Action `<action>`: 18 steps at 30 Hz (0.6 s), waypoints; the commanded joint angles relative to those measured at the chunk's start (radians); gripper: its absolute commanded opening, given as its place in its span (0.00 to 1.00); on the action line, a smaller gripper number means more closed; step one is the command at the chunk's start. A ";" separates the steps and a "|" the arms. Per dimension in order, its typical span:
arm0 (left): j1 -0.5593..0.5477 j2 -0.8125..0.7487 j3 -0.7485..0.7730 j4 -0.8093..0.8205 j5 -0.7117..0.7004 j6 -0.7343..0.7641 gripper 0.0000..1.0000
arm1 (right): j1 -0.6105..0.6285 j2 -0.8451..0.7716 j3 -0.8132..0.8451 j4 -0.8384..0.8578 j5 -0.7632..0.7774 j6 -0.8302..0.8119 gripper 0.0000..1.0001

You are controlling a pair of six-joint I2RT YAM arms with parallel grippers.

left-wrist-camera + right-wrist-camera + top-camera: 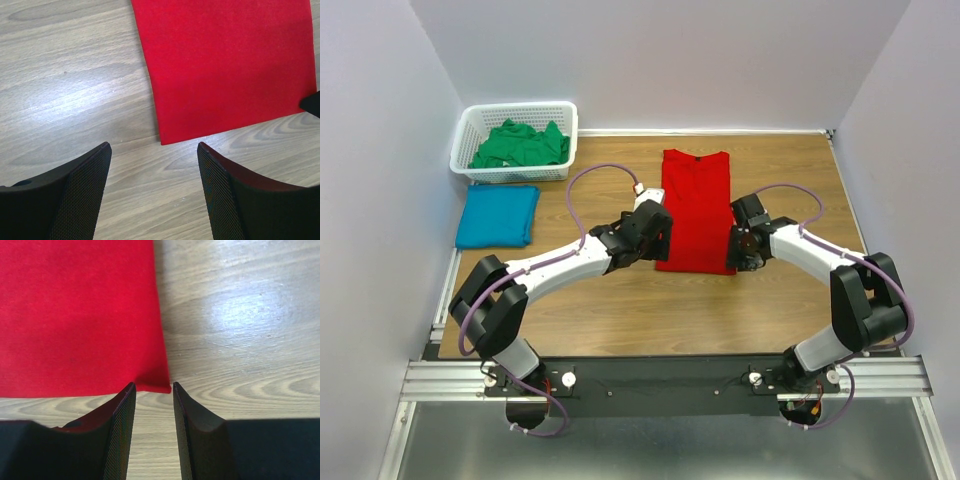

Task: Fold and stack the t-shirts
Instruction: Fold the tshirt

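Red shirt (pixel 695 210) looks light, limp; likely best pinched at its near corners. Left gripper (pixel 152 150) gapes wide beside the near-left corner; right gripper (pixel 154 387) stands narrow at the near-right corner, empty.

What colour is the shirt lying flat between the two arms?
The shirt is bright red, clearest in the top external view.

shirt (pixel 520 147) in basket (pixel 510 174), far left

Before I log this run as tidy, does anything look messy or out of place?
Only the green shirt: it lies crumpled in the basket, unfolded. The red shirt lies flat and the blue shirt is folded.
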 commanded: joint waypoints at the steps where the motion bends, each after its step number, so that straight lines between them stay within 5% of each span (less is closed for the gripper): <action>1: -0.005 0.009 0.024 -0.014 -0.024 -0.019 0.77 | 0.014 0.003 0.024 -0.018 0.032 0.008 0.43; 18: -0.005 0.027 0.039 -0.048 -0.033 -0.033 0.77 | 0.079 0.104 -0.038 -0.031 0.141 0.022 0.40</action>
